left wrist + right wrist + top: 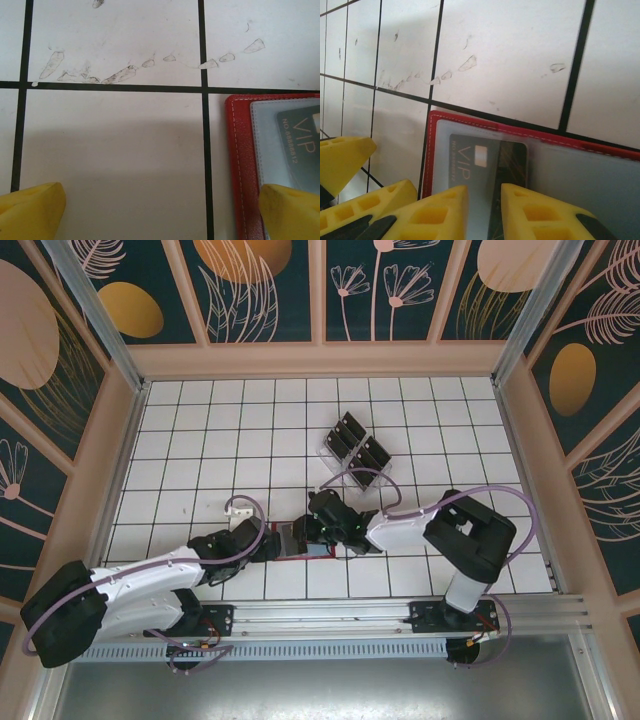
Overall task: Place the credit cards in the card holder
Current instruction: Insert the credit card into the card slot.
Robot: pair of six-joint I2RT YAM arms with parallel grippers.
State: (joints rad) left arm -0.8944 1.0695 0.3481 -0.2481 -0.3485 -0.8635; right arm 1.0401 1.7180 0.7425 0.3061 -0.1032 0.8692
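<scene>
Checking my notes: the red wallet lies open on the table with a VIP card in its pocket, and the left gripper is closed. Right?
No: the left gripper is wide open, as the left wrist view shows. The wallet and VIP card are as you say.

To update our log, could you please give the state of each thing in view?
Card holder: lying open, flat.
VIP card: partly under the holder's pocket film.
Left tool: wide open, one finger over holder.
Right tool: nearly closed over VIP card.
Rack: holds black cards.
</scene>
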